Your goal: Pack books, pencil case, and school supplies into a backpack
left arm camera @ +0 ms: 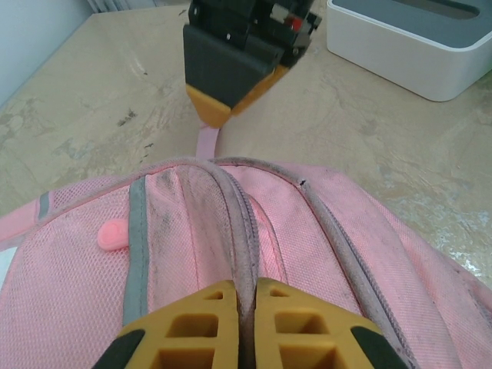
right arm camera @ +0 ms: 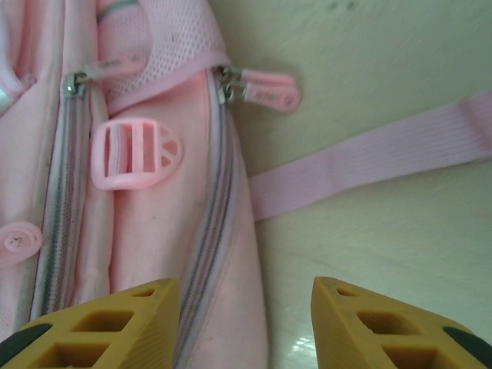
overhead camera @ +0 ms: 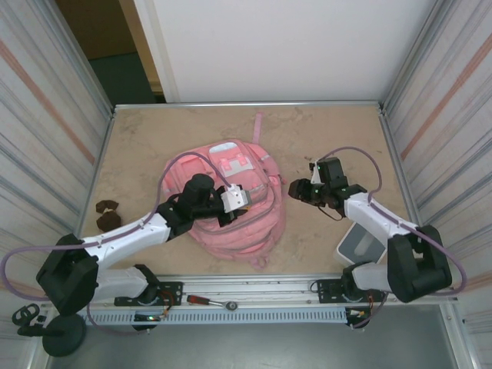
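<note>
The table (overhead camera: 338, 138) under me is pale, mottled beige, fenced by ribbed side panels (overhead camera: 46, 115) and a white back wall (overhead camera: 292, 46). Closest to my right base sits a white box (overhead camera: 360, 246). On the left, two dark lumps (overhead camera: 108, 214) lie by the panel.

The pink backpack (overhead camera: 254, 231) lies mid-table. My left tool (left arm camera: 247, 286) is pressed together on a raised zip ridge along its top, pinching that fabric. My right tool (right arm camera: 244, 288) is spread and holds nothing. It sits at the backpack's right edge, one finger above pink fabric and the other above bare table; I cannot tell whether either touches.

Past those fingers I see a pink buckle (right arm camera: 137, 152), a zip pull (right arm camera: 265, 91) and, further out, a pink strap (right arm camera: 369, 161) lying across the table.
</note>
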You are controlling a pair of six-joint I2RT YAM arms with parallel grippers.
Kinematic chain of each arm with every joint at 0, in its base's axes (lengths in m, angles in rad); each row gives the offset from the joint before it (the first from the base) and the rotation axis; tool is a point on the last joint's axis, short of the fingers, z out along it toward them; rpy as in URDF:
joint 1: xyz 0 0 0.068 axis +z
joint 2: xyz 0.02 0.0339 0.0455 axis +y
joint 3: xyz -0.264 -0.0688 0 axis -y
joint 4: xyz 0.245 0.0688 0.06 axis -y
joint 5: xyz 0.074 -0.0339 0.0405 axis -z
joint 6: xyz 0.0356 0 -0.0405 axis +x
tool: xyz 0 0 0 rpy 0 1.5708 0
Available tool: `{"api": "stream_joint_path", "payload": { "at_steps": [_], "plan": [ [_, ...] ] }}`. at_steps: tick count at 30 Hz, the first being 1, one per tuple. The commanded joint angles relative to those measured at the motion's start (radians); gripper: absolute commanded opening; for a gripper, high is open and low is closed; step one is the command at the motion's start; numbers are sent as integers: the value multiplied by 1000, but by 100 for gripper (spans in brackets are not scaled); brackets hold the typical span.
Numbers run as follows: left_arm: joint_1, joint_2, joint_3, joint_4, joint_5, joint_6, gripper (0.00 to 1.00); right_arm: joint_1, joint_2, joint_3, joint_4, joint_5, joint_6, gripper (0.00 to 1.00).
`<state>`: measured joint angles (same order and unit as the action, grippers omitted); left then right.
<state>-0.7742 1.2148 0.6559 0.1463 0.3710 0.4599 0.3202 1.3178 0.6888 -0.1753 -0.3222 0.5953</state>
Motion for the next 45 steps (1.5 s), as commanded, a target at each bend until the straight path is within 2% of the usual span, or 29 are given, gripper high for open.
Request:
{"api": "stream_joint_path", "payload": {
  "at_steps": [1, 6, 13, 15, 18, 19, 23, 28, 36, 41, 42, 45],
  "plan": [
    [-10, -4, 33, 107, 30, -8, 0, -5, 55, 23, 82, -151, 61, 47],
    [-10, -3, 30, 99, 23, -11, 0, -1, 126, 35, 167, -251, 95, 54],
    [-11, 46, 32, 105, -8, -6, 0, 49, 212, 38, 240, -316, 109, 52],
    [-10, 72, 39, 104, -36, -5, 0, 57, 245, 43, 263, -326, 119, 45],
    [-11, 111, 52, 95, -77, -6, 0, 54, 273, 43, 294, -328, 140, 20],
    [-10, 121, 56, 93, -89, -6, 0, 52, 275, 43, 300, -324, 145, 14],
    [-8, 162, 69, 100, -107, -5, 0, 36, 261, 39, 308, -292, 153, 0],
    [-8, 215, 103, 122, -112, -13, 0, -16, 197, -7, 279, -202, 148, 0],
    [5, 374, 261, 64, -196, -68, 3, -79, 24, -116, 205, -18, 132, 0],
    [9, 423, 301, 41, -216, -102, 19, -77, -12, -142, 190, -3, 122, 1],
    [9, 421, 305, 32, -225, -110, 25, -76, -12, -141, 180, -6, 116, 4],
    [13, 381, 303, 4, -253, -144, 41, -73, -44, -127, 124, 24, 78, 23]
  ]
}}
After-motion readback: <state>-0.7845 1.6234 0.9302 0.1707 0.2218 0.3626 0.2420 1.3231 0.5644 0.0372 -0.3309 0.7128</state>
